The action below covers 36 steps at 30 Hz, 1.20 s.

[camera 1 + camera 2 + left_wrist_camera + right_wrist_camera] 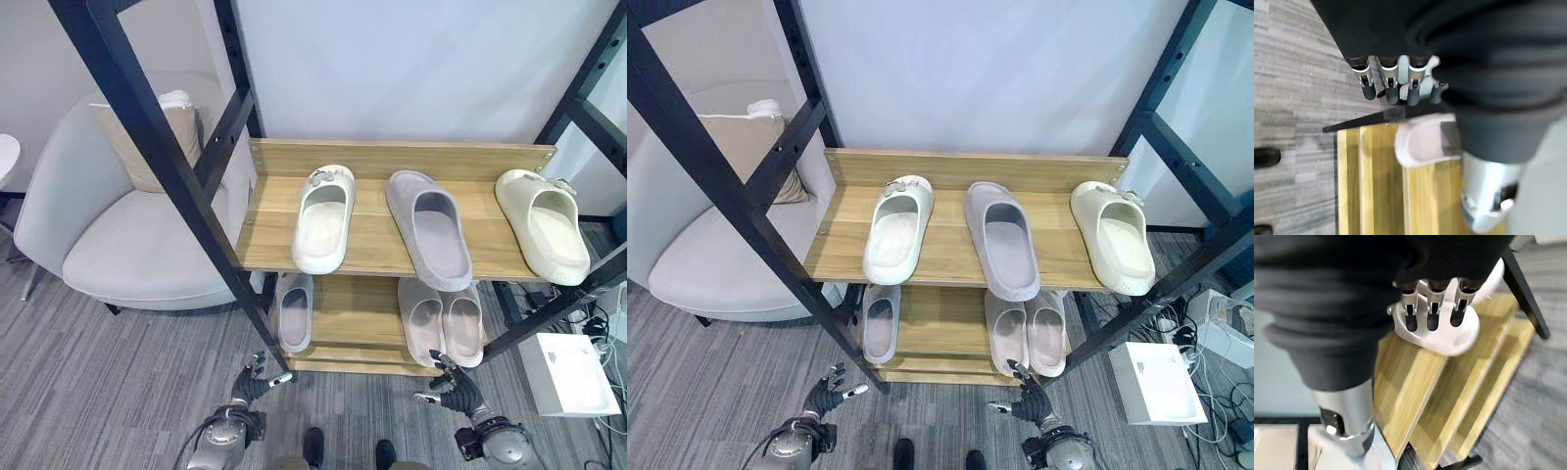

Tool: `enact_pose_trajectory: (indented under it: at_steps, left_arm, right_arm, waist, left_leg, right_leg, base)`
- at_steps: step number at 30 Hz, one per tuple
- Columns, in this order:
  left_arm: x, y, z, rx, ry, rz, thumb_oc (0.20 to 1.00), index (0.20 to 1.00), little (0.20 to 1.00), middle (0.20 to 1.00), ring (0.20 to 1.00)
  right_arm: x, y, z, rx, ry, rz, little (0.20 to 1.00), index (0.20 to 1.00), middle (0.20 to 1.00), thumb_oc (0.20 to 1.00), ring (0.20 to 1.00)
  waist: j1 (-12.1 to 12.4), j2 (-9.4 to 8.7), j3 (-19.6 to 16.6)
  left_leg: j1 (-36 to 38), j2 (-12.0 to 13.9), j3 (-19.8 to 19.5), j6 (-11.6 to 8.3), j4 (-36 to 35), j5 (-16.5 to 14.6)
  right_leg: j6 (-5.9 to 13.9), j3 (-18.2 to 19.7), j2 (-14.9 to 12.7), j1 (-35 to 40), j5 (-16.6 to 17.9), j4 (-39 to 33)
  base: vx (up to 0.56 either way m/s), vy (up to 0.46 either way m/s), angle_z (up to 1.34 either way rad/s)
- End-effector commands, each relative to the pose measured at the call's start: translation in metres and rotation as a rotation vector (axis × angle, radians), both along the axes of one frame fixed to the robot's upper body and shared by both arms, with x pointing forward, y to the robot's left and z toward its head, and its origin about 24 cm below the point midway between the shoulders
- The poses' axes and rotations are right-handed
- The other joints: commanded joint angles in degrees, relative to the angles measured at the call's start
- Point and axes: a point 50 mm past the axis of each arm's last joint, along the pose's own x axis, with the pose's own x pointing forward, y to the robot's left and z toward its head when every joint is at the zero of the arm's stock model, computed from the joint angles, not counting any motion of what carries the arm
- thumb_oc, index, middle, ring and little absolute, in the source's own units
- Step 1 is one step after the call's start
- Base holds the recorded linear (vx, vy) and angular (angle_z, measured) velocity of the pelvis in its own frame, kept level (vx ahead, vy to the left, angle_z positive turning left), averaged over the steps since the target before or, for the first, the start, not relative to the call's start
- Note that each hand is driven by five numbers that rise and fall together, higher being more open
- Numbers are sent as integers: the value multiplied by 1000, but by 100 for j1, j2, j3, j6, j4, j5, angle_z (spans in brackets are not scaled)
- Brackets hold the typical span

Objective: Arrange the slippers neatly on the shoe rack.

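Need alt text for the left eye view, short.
A wooden shoe rack holds three slippers on its top shelf and three on the lower shelf. Both robot hands, left hand and right hand, hang open and empty above grey carpet; a pale armchair stands at left.

Black frame bars (186, 176) slant across my reach on both sides of the shoe rack (392, 157). Bare wood lies between the top shelf's three slippers. On the lower shelf, open board (353, 313) separates the single slipper (294, 313) from the pair (441, 323).
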Motion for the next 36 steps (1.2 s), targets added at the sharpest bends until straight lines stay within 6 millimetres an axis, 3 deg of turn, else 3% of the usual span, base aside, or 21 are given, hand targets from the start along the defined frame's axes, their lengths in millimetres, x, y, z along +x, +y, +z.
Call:
enact_pose_trajectory:
  at_steps: [1,4,7,8,10,14,16,23,27,30,36]
  left_arm:
    - [25,2,14,38,-90,-51,1000,1000,1000,1000,1000]
    - [19,5,7,41,-46,-46,1000,1000,1000,1000,1000]
    - [15,2,-1,43,-6,-61,1000,1000,1000,1000,1000]
    - [15,1,-1,42,-6,-62,1000,1000,1000,1000,1000]
    - [16,-4,-3,51,9,-102,1000,1000,1000,1000,1000]
    - [19,-6,-4,67,17,-136,1000,1000,1000,1000,1000]
    - [21,-4,-3,76,17,-135,1000,1000,1000,1000,1000]
    - [14,-2,-7,70,34,-113,1000,1000,1000,1000,1000]
    - [9,-3,-9,57,36,-95,1000,1000,1000,1000,1000]
    - [5,-6,-10,32,32,-77,1000,1000,1000,1000,1000]
    - [8,-9,-4,14,-6,-87,1000,1000,1000,1000,1000]
  right_arm:
    - [28,0,64,-85,-298,167,1000,1000,1000,1000,1000]
    - [25,3,112,-93,-470,283,1000,1000,1000,1000,1000]
    - [16,8,144,-106,-555,391,1000,1000,1000,1000,1000]
    - [15,7,145,-106,-554,391,1000,1000,1000,1000,1000]
    - [7,14,170,-88,-586,528,1000,1000,1000,1000,1000]
    - [3,19,190,-71,-579,660,1000,1000,1000,1000,1000]
    - [-4,26,214,-22,-571,790,1000,1000,1000,1000,1000]
    - [-9,34,248,6,-674,862,1000,1000,1000,1000,1000]
    - [-9,32,276,-97,-892,824,1000,1000,1000,1000,1000]
    - [-4,24,297,-245,-1140,693,1000,1000,1000,1000,1000]
    - [24,20,295,-257,-1330,444,1000,1000,1000,1000,1000]
  waist:
    - [24,-153,22]
    - [-50,-186,-3]
    - [-122,-200,-58]
    - [-117,-192,-59]
    - [-183,-225,-123]
    - [-227,-261,-190]
    - [-292,-315,-271]
    - [-353,-345,-379]
    - [-379,-334,-441]
    - [-363,-300,-472]
    - [-183,-284,-446]
  left_leg:
    - [-20,328,-16,-314,56,-99]
    - [-22,345,23,-329,38,-95]
    - [-12,371,73,-340,25,-111]
    - [-13,372,74,-340,25,-111]
    - [0,400,147,-361,5,-125]
    - [-4,425,189,-382,5,-130]
    - [-5,452,232,-410,5,-129]
    - [-3,473,269,-433,5,-142]
    - [2,474,268,-421,5,-162]
    - [17,462,262,-395,5,-194]
    - [29,413,171,-326,5,-233]
  right_leg:
    - [-32,-151,-16,220,-544,38]
    - [-18,-134,-9,196,-530,34]
    - [-3,-109,2,162,-504,32]
    - [-3,-108,3,160,-503,33]
    - [2,-55,21,127,-473,24]
    - [-2,-25,48,84,-450,27]
    - [5,0,70,61,-414,41]
    - [13,8,81,29,-379,47]
    - [28,-3,75,21,-376,55]
    - [44,-12,61,29,-382,53]
    - [59,-72,15,65,-391,44]
  base:
    - [0,0,0]
    - [0,0,0]
    - [-5,1,-1]
    - [-33,12,-4]
    - [-45,11,-1]
    - [-26,7,-4]
    - [-37,19,-2]
    - [-18,19,-9]
    - [0,0,0]
    - [10,21,0]
    - [3,11,0]
